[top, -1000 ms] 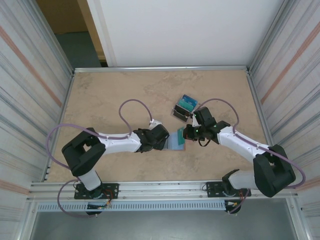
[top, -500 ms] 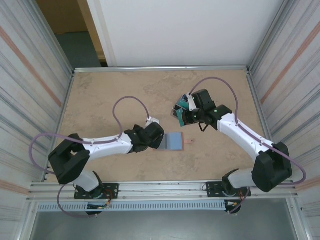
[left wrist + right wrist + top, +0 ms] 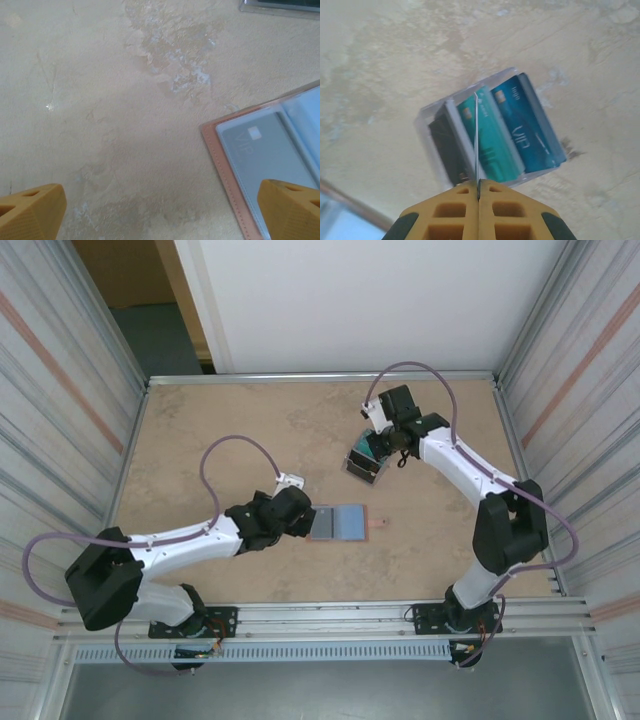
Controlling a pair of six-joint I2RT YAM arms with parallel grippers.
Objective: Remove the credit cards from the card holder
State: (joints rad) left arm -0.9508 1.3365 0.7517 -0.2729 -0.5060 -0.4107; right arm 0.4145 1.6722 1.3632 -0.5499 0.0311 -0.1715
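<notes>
- Left gripper (image 3: 302,520): jaws spread wide, holding nothing.
- Card holder (image 3: 340,523): one, lying open on the table (image 3: 200,440), just beside that gripper at its 3 o'clock. Long axis runs 9-to-3. The left arm is nearer.
- Pocketed card (image 3: 260,150): one seen.
- Right gripper (image 3: 478,192): farther off at 1 o'clock, pinched tight on one held card (image 3: 476,125), edge-on.
- Clear box (image 3: 431,120): one, beneath it.
- Boxed cards (image 3: 487,132): three.

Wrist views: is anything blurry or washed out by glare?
Left wrist view: table sharp, pale glare on the card holder sleeve. Right wrist view: clear box slightly soft, lower-left corner blurred, credit card in the right hand an edge-on line.
</notes>
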